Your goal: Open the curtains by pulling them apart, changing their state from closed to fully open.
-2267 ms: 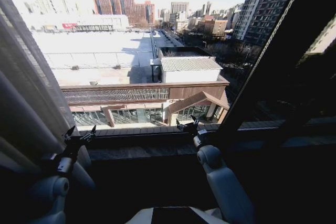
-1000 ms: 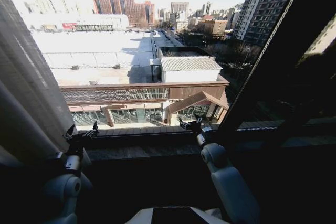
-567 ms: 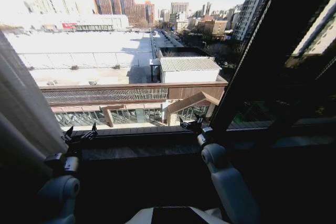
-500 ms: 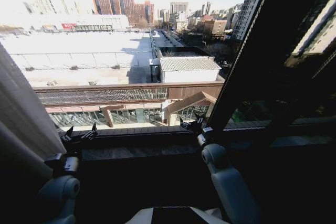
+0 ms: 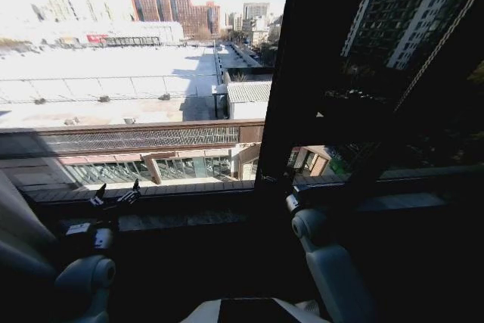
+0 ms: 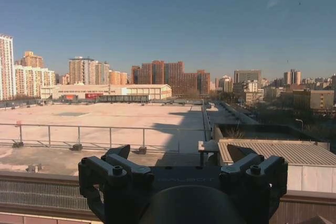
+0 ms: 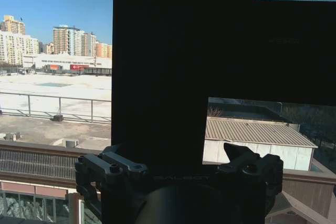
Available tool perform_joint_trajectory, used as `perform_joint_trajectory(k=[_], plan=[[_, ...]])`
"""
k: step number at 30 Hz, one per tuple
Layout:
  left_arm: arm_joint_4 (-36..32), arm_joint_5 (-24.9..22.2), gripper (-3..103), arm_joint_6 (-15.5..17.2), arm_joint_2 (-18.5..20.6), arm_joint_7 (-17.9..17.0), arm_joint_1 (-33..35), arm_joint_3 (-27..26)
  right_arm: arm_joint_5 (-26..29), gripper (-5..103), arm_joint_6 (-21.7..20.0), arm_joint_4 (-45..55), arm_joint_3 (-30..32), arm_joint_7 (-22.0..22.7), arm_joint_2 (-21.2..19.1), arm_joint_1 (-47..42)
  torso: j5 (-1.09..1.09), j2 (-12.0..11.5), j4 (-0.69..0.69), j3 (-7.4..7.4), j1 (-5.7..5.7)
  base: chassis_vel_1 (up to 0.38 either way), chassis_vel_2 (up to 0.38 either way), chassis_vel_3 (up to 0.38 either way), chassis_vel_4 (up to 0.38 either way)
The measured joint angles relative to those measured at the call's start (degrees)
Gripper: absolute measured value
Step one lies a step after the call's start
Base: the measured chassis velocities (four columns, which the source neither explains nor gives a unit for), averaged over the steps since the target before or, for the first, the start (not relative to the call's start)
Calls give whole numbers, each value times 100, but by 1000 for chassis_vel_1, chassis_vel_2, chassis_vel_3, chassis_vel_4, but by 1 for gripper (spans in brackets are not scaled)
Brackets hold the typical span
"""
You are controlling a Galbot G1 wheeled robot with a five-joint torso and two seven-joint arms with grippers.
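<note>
Head view: curtains (image 5: 17, 221) show as a pale fold at the lower left edge of the frame, window glass bare across the middle. Left end effector (image 5: 116, 195) sits at the sill (image 5: 189, 221), lower left, released, grasping nothing. Right end effector (image 5: 281, 183) at lower centre against the black window frame (image 5: 291, 73), fingers (image 7: 239, 156) spread, empty.

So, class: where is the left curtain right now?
In the head view the curtain is bunched at the far left edge, low down, just left of the open left gripper, which hangs above the window sill.
</note>
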Motion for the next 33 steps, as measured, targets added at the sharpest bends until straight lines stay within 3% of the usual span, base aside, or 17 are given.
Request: perform_joint_trajectory(k=[26, 33], plan=[[106, 106, 100, -70, -34, 9, -29, 7, 17, 100, -16, -137, -66, 62, -38, 156, 0, 0, 0, 0, -1, -237, -461, 234, 474], [97, 212, 100, -100, -132, 13, -29, 56, 52, 100, -5, -166, -46, 54, -90, 155, 2, 0, 0, 0, 0, -94, -402, 99, 413]])
